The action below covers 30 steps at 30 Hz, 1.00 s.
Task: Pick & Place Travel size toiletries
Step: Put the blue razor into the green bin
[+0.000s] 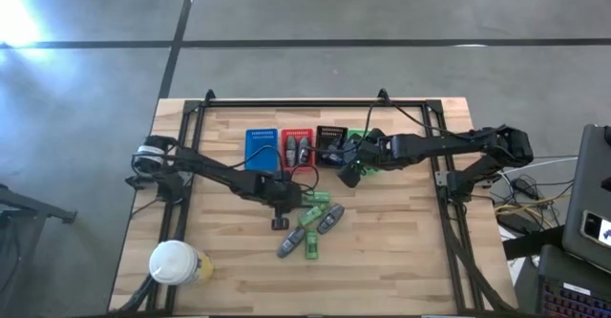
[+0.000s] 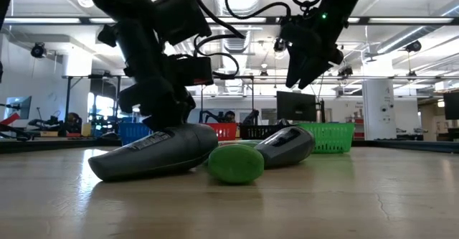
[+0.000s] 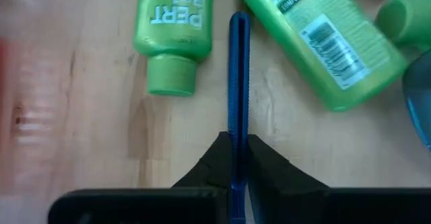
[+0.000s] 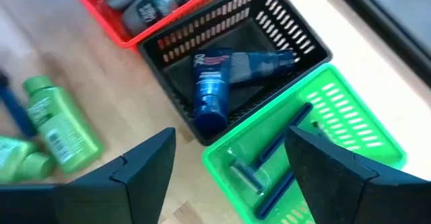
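Flanking the clamped blue stick (image 3: 238, 83), green tubes (image 3: 172, 29) crowd close.

Four baskets (image 1: 303, 147) are sitting in a row toward the table's (image 1: 401, 261) far edge; two tubes (image 1: 297, 147) are lying in the second from the left, two tubes (image 4: 213, 89) in the third, and thin sticks (image 4: 269, 167) in the rightmost. Nearer the table's middle, loose toiletries (image 1: 313, 227) are lying in a cluster, with the left gripper (image 1: 280, 221) sitting at the cluster's left, closed on a thin stick (image 3: 237, 83) between two tubes (image 3: 172, 32). A lidded cup (image 1: 174, 263) is standing at the near left corner, and the right gripper (image 1: 349, 176) is hanging just in front of the rightmost baskets.
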Tool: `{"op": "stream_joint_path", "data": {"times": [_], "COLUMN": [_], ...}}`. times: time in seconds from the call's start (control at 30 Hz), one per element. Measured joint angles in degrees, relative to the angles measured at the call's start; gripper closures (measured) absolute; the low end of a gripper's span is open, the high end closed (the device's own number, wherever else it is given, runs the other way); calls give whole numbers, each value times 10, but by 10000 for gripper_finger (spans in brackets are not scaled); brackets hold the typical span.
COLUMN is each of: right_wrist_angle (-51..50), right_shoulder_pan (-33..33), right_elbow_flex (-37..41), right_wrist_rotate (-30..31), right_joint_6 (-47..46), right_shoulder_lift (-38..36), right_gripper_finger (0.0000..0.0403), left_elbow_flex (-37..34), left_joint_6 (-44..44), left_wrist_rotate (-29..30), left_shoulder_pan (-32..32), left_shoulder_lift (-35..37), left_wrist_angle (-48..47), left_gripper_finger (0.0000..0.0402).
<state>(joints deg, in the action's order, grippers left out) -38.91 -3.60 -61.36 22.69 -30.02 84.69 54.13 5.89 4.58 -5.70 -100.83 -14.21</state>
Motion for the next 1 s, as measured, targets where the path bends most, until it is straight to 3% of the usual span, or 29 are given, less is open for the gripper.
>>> {"op": "stream_joint_path", "data": {"times": [0.17, 0.33, 0.53, 0.63, 0.8, 1.0], "right_wrist_angle": [2, 15, 99, 155, 188, 219], "right_shoulder_pan": [0, 0, -2, -6, -34, -48], "right_elbow_flex": [0, 0, 0, 0, 1, 1], "right_wrist_rotate": [-63, -168, -302, -335, -394, -399], "right_joint_6": [0, -13, -76, -115, -273, -306], "right_shoulder_lift": [-13, -23, -21, -18, -6, 6], "right_gripper_finger": [150, 166, 165, 154, 138, 123], "left_elbow_flex": [-4, -4, -2, -2, 0, 18], "left_joint_6": [14, 29, 30, 17, 7, -43], "left_wrist_rotate": [2, 0, 23, 27, 82, 177], "left_shoulder_pan": [1, 0, -2, -1, -8, -20], "left_shoulder_lift": [32, 94, 169, 188, 198, 197], "left_wrist_angle": [-51, -79, -56, -34, -8, -3], "left_gripper_finger": [379, 379, 379, 380, 380, 379]}}
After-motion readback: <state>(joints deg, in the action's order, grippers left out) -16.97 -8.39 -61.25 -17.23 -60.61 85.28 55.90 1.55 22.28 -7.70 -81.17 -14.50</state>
